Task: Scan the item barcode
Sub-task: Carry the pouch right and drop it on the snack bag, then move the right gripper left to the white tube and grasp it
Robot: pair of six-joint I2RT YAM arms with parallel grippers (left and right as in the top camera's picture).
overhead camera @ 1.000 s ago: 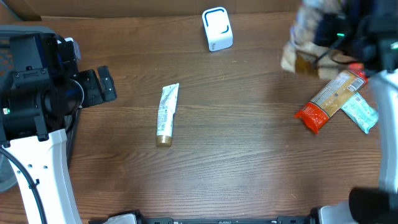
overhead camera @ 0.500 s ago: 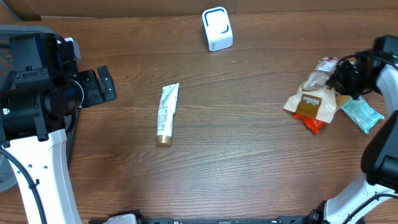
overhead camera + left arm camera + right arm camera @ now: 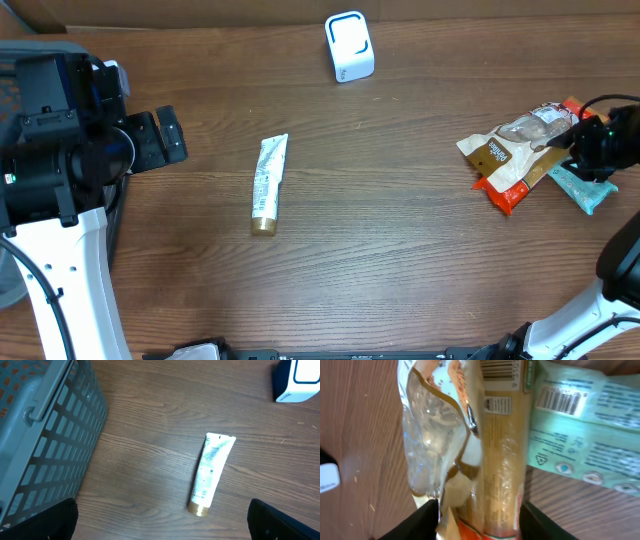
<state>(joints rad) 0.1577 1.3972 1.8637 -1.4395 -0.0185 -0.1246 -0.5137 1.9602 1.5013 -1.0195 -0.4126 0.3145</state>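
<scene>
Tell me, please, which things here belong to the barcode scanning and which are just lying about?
Job: white blue-outlined scanner box; clear-and-tan snack bag at right gripper.
Idle now: white gold-capped tube; orange-ended packet; mint-green packet; grey slatted basket.

Clear snack bag (image 3: 432, 435) lying partly over tan-orange pack (image 3: 500, 460), pack's barcode up; mint packet (image 3: 585, 435) just beside it, barcode showing. Right gripper (image 3: 477, 507) fingers apart, straddling both packs. Wood table (image 3: 360, 420) beneath

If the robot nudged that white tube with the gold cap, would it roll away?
Probably not far: the white tube has a flat crimped end, which should stop rolling. It looks like soft plastic, so it may dent when squeezed.
</scene>
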